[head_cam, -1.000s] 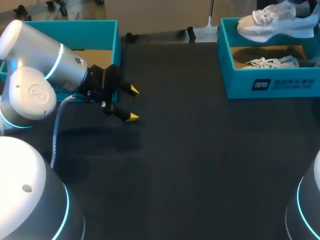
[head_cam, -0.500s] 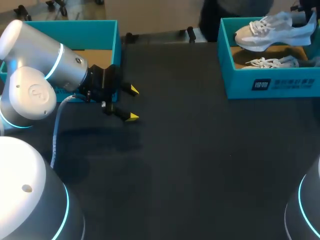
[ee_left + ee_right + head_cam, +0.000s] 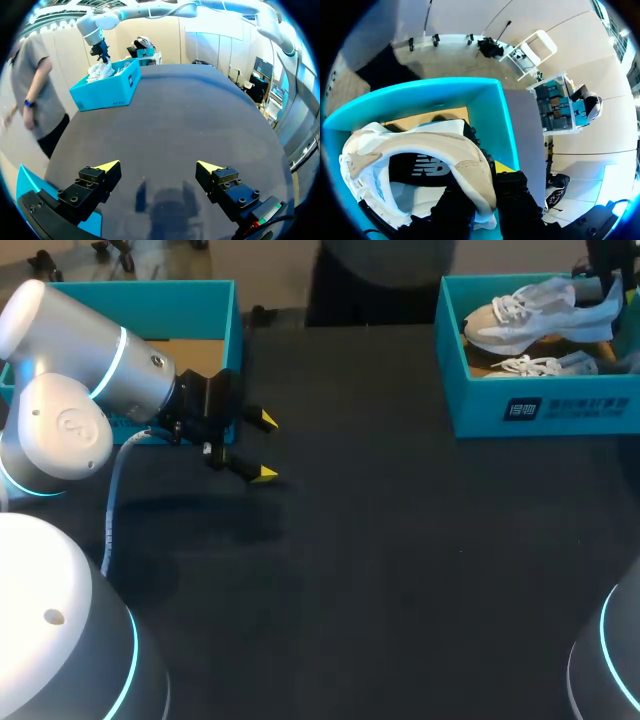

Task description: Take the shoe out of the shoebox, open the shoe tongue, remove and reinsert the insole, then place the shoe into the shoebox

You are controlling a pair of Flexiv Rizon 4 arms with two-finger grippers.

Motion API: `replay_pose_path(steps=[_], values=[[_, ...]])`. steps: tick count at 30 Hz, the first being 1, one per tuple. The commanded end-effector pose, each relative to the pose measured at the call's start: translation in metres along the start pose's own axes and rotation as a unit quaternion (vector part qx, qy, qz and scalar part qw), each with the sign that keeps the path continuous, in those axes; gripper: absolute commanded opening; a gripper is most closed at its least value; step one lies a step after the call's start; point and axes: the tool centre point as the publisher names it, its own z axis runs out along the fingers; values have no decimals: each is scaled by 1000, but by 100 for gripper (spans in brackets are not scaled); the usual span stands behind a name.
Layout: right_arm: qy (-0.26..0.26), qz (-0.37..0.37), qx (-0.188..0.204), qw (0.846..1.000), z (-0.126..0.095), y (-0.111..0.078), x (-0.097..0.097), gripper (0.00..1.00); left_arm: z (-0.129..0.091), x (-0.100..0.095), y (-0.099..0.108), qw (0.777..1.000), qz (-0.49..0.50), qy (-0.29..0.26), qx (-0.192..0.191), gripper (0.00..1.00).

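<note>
**A Robot Lab Bench**

This is looking like a robotics lab. Two grey machine arms with glowing blue rings, the left arm (image 3: 100,370) and the right arm (image 3: 96,22), are hanging over a dark table (image 3: 380,560). A teal shoebox (image 3: 540,405) and a second teal box (image 3: 140,295) are sitting at its far corners.

Silver-white, cyan-ringed left arm (image 3: 100,370) bears a black, yellow-tipped hand (image 3: 265,447).

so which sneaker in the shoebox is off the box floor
The upper white sneaker, tilted heel-up across the shoebox; the other sneaker lies flat on the floor beneath it, laces showing.
</note>
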Motion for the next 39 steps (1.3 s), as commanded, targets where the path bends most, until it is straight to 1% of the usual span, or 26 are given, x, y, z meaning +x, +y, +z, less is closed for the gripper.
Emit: replay_pose_path(steps=[1, 3, 5, 8, 13, 19, 20, 21, 22, 24, 25, 27, 29, 31, 34, 35, 36, 37, 39], values=[[-1, 5, 6, 1000, 13, 7, 3, 0, 0, 1, 0, 1000, 0, 0, -1, 100], [1, 6, 6, 1000, 17, 8, 4, 0, 0, 1, 0, 1000, 0, 0, -1, 100], [-7, 2, -5, 1000, 24, 10, 6, 0, 0, 1, 0, 1000, 0, 0, -1, 100], [1, 7, -1, 1000, 34, 11, 8, 0, 0, 1, 0, 1000, 0, 0, -1, 100], [3, 9, -7, 1000, 43, 16, 12, 0, 0, 1, 0, 1000, 0, 0, -1, 100], [5, 5, -5, 1000, 55, 16, 17, 0, 0, 1, 0, 1000, 0, 0, -1, 100], [5, 5, -5, 1000, 56, 17, 17, 1, 0, 1, 0, 1000, 0, 0, -1, 100], [6, 5, -5, 1000, 56, 17, 16, 25, 0, 1, 0, 1000, 0, 0, -1, 100], [7, 6, -5, 1000, 57, 18, 15, 36, 0, 1, 0, 1000, 0, 0, -1, 100], [8, 11, -3, 1000, 59, 19, 14, 47, 0, 1, 0, 1000, 0, 0, -1, 100], [8, 11, -2, 1000, 60, 19, 13, 78, 0, 1, 0, 1000, 0, 0, -1, 100], [9, 12, -2, 1000, 61, 20, 13, 85, 0, 1, 0, 1000, 0, 0, -1, 100], [11, 16, -3, 1000, 60, 21, 13, 82, 0, 1, 0, 1000, 0, 0, -1, 100], [11, 16, -5, 1000, 58, 21, 13, 77, 0, 1, 0, 1000, 0, 0, -1, 100], [13, 16, -5, 1000, 54, 18, 13, 79, 0, 1, 0, 1000, 0, 0, -1, 100], [13, 15, -5, 1000, 51, 17, 13, 83, 0, 1, 0, 1000, 0, 0, -1, 100], [13, 15, -6, 1000, 49, 17, 13, 83, 0, 1, 0, 1000, 0, 0, -1, 100], [14, 17, -10, 1000, 46, 15, 12, 86, 0, 1, 0, 1000, 0, 0, -1, 100], [21, 21, -11, 999, 39, 12, 11, 87, 0, 1, 0, 1000, 0, 0, -1, 100]])
